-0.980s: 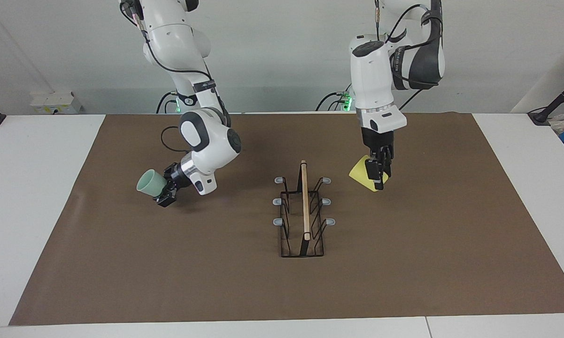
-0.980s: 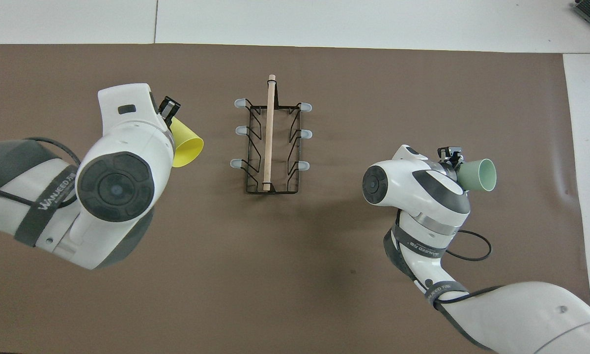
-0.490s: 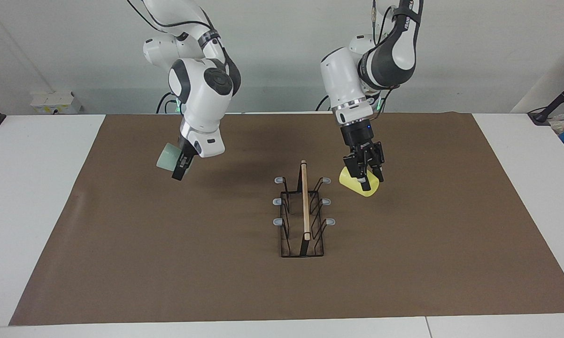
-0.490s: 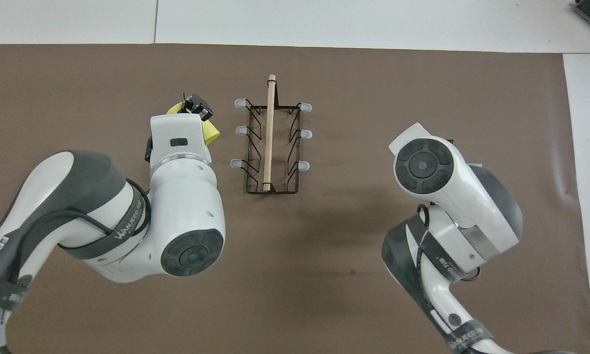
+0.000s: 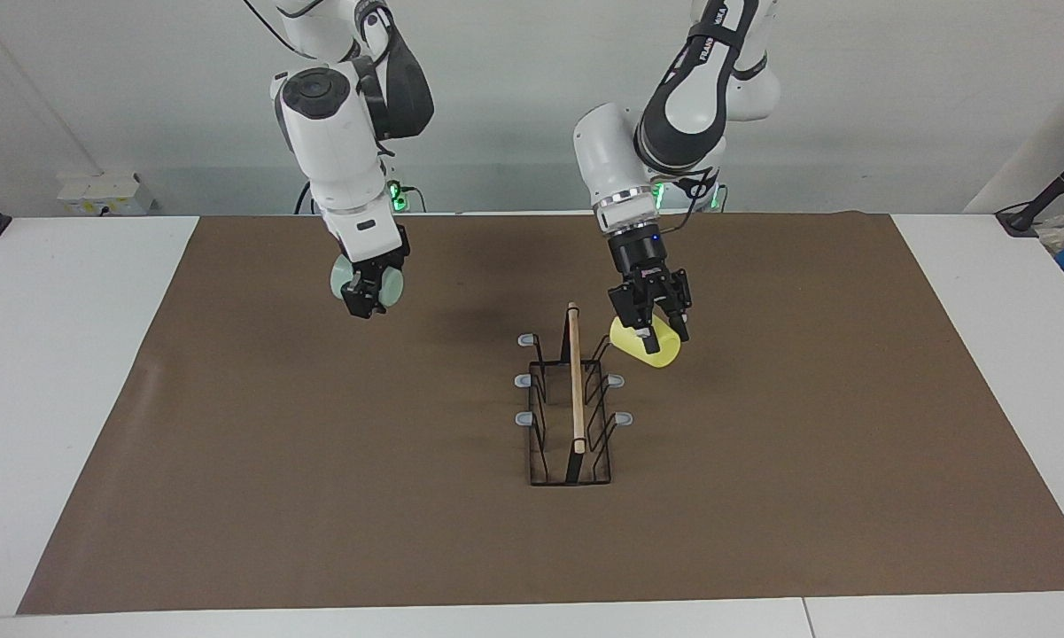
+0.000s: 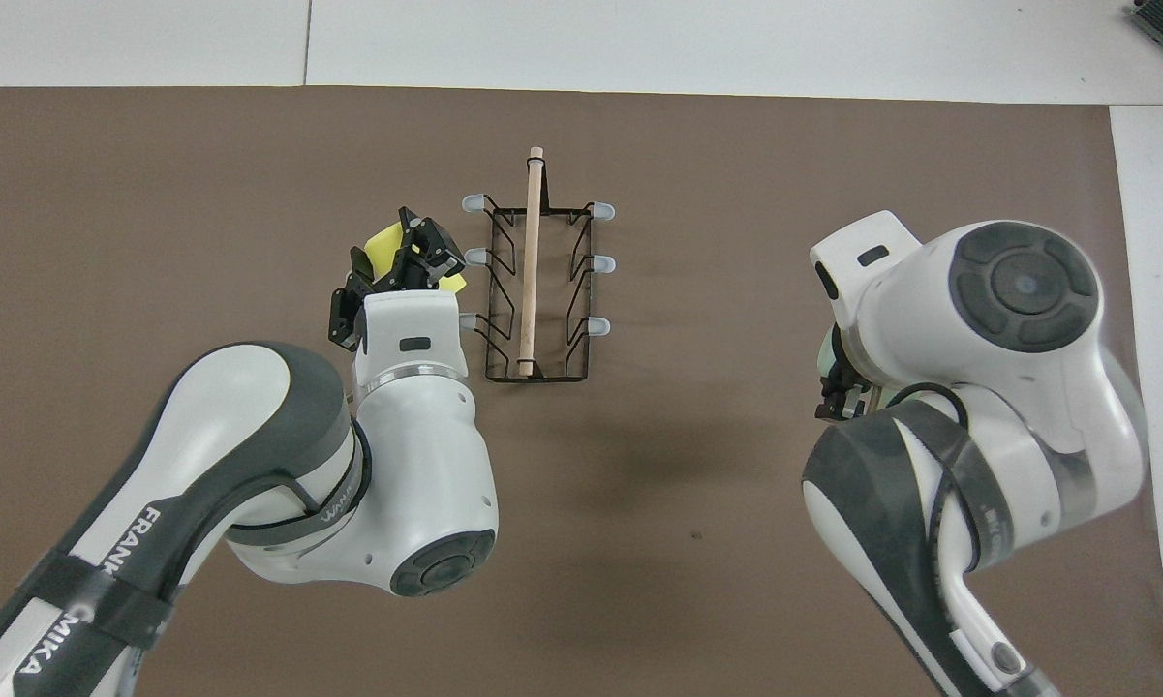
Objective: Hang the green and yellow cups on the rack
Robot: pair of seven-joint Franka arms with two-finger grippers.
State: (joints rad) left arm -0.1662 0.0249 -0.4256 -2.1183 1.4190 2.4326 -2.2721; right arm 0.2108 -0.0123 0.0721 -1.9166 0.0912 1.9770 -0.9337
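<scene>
Grippers both up in the air: my right gripper (image 5: 365,297) clamps the green cup (image 5: 344,282) over bare brown mat (image 5: 230,461) toward my right arm's end. My left gripper (image 5: 654,321) clamps the yellow cup (image 5: 645,343), tilted, just beside the rack (image 5: 572,399) mid-mat and over its prongs nearest me, on my left arm's side.

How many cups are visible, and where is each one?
2. The yellow cup is held by the left hand, up beside the rack. The green cup is held by the right hand, over the mat toward the right arm's end.
</scene>
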